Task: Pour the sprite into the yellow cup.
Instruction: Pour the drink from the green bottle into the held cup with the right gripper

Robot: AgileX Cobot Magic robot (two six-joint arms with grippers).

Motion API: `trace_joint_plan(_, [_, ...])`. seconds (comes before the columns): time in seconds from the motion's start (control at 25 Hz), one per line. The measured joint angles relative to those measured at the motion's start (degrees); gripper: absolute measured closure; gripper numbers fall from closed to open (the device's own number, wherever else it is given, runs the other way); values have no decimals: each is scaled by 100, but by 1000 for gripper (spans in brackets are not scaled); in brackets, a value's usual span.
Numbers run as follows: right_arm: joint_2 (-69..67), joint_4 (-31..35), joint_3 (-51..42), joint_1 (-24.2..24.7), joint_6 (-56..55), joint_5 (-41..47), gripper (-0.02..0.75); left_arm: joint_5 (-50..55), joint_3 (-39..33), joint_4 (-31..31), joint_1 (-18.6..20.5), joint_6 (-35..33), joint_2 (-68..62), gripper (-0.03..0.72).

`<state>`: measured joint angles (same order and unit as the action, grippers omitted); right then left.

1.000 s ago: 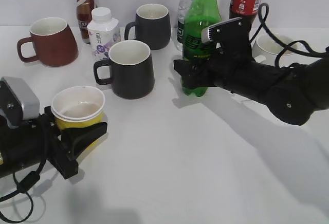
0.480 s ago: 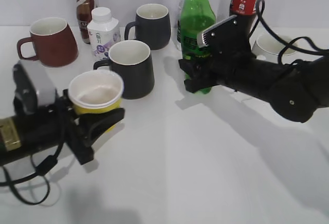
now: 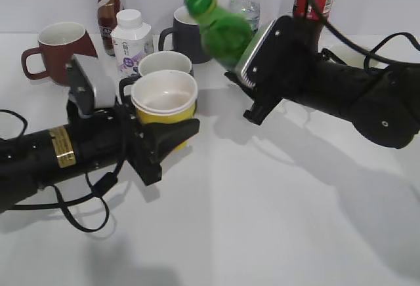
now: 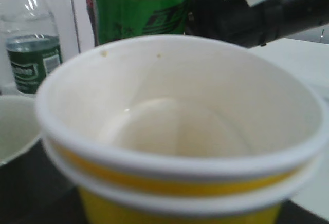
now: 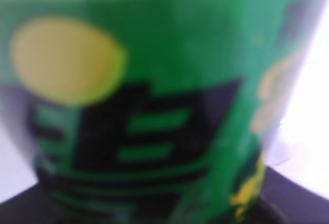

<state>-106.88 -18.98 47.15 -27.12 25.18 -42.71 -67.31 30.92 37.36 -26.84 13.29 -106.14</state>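
Sprite bottle, upper centre, tilted and clamped around its label by the right gripper; smooth, probably squeezable. Yellow cup, centre left, grasped by the left gripper; light, crushable.

We note: both arms matte black, rounded casings. Left arm carries gold label, grey camera block, loose black cables. Right arm carries silver-grey camera block, small screw, black cables behind.
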Motion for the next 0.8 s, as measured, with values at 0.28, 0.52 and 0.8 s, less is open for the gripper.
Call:
trace_joint_plan(0.28, [0,98,0,0,1621,-56,341,85,43,26,-38,16,-101,337])
trace_joint_plan(0.52, [0,103,0,170,2183,-287,342,85,43,257,-43,21,-101,337])
trace_joint_plan(0.8, [0,125,0,371,2975,-452,342,85,43,538,-43,21,-101,338])
